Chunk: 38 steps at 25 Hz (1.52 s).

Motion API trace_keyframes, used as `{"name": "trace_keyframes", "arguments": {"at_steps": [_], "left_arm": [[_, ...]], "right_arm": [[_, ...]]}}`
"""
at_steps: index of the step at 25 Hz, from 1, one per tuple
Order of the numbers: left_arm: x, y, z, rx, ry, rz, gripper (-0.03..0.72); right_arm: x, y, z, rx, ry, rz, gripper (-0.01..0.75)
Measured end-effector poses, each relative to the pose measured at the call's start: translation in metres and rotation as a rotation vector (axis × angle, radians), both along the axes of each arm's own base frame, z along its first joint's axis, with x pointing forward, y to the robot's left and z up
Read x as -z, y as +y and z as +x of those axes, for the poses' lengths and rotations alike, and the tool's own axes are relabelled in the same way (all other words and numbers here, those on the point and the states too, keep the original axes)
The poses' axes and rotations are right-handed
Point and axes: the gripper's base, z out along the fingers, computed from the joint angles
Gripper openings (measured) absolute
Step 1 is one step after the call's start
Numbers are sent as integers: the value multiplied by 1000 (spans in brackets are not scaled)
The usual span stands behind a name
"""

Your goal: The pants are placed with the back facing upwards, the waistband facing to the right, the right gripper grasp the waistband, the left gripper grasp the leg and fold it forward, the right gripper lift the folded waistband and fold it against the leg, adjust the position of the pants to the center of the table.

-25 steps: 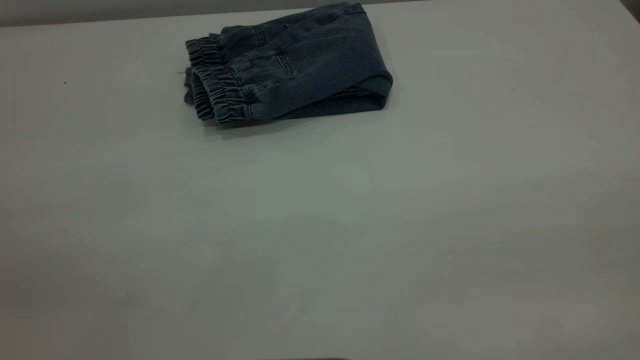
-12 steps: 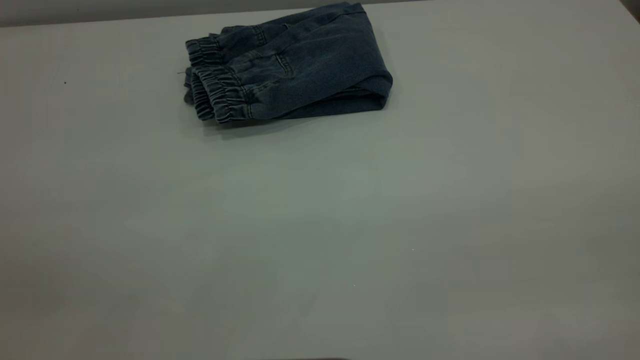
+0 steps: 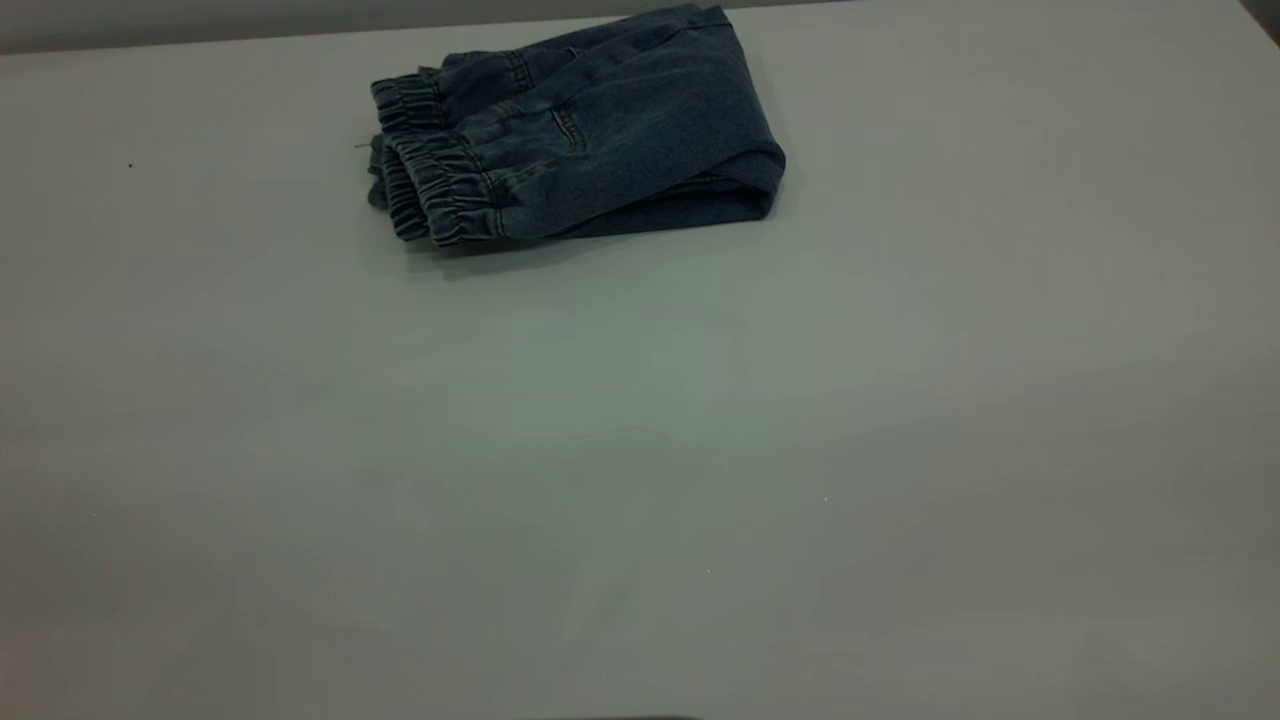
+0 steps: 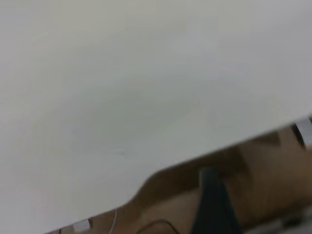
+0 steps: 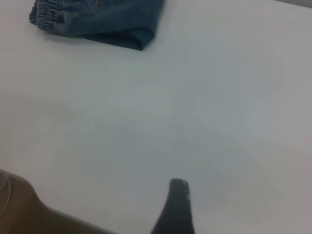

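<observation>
The pants (image 3: 575,125) lie folded into a compact bundle near the table's (image 3: 640,450) far edge in the exterior view, a little left of its middle, with the gathered elastic waistband (image 3: 430,180) at the bundle's left end and the rounded fold at its right, so the long axis runs roughly left to right, tilted slightly. The printed leg is not visible; only plain denim and one back pocket show on top. Judged from how the bundle lies, both folds look done and what remains is to bring it toward the centre of the table, which means pulling it toward the near side. Neither arm appears in the exterior view. In the right wrist view a single dark fingertip of the right gripper (image 5: 176,207) sits over bare table near the edge, with the pants (image 5: 105,19) well apart from it and ahead to the left; with only that tip showing, whether its jaws are spread or pressed together cannot be told. The left wrist view shows only bare tabletop and the table's edge; a dark upright shape past that edge is one fingertip of the left gripper. No containers are present.
</observation>
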Motion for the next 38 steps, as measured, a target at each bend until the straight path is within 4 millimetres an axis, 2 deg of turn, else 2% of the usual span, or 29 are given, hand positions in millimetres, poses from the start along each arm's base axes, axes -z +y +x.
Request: {"name": "trace_keyframes", "arguments": {"at_steps": [6,10,32,38], "left_arm": [[-1,5,-23,-172,-152,-19,443],[-1,4,-29,-222,-194,-20,443],[0,4,-30,-226,-194,-21,443],[0,4,-30,-226,-194,-21,443]], "right_arm": [[0,0,0,15,0,0,569],[0,1,1,95,0,0,569],[0,2,2,151,1,10,569],[1,-4,3,243,14,21,569]]}}
